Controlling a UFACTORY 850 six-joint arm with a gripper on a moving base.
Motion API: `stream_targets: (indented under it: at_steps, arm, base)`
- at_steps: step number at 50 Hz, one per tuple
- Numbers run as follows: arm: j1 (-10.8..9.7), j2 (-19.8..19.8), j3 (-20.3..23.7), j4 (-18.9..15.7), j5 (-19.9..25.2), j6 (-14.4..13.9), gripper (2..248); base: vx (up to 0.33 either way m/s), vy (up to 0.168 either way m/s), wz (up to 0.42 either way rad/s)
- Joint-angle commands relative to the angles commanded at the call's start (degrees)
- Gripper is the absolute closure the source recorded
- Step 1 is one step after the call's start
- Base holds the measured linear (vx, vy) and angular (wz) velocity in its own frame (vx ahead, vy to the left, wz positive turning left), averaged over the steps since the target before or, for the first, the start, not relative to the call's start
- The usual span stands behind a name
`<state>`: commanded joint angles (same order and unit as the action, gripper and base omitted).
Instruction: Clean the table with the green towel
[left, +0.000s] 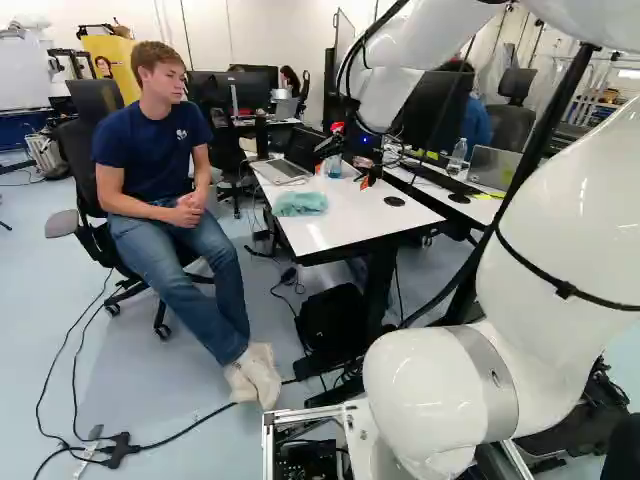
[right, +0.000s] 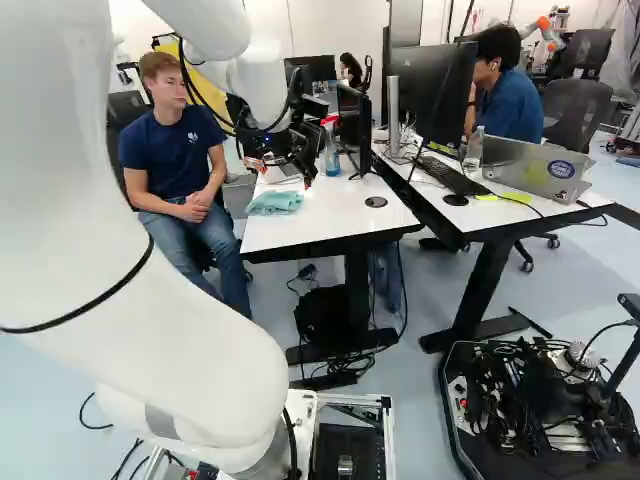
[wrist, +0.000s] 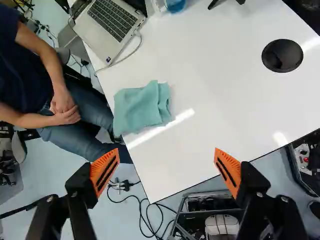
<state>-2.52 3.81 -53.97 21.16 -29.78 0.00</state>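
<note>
The fingers (wrist: 104, 172) are standing wide and empty, while the green towel (wrist: 140, 107) is lying loosely folded at the left edge of the worktop (wrist: 215, 110), between laptop (wrist: 111, 22) and near corner, probably handling as light, soft and limp, its central folds likely offering the surest hold.

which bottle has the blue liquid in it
The spray bottle with the red head, on the same table as the green towel; the other bottle, on the next desk, looks clear.
</note>
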Motion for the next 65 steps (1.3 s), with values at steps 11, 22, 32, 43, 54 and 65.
stream_targets:
  at_steps: [11, 22, 32, 43, 54, 65]
  arm:
    - [0.0, 0.1, 0.3, -0.1, 0.5, 0.0, 3]
    - [0.1, 0.3, 1.0, -0.4, 1.7, 0.0, 3]
    - [0.1, 0.5, 2.1, -0.9, 3.5, 0.0, 3]
    - [0.2, 1.0, 3.8, -1.7, 6.2, 0.0, 3]
    - [0.3, 1.5, 6.0, -2.6, 9.7, 0.0, 3]
    - [0.4, 2.1, 8.6, -3.7, 14.0, 0.0, 3]
  base:
    - [0.0, 0.0, 0.0]
    - [0.0, 0.0, 0.0]
    - [0.0, 0.0, 0.0]
    - [0.0, 0.0, 0.0]
    - [0.0, 0.0, 0.0]
    - [0.0, 0.0, 0.0]
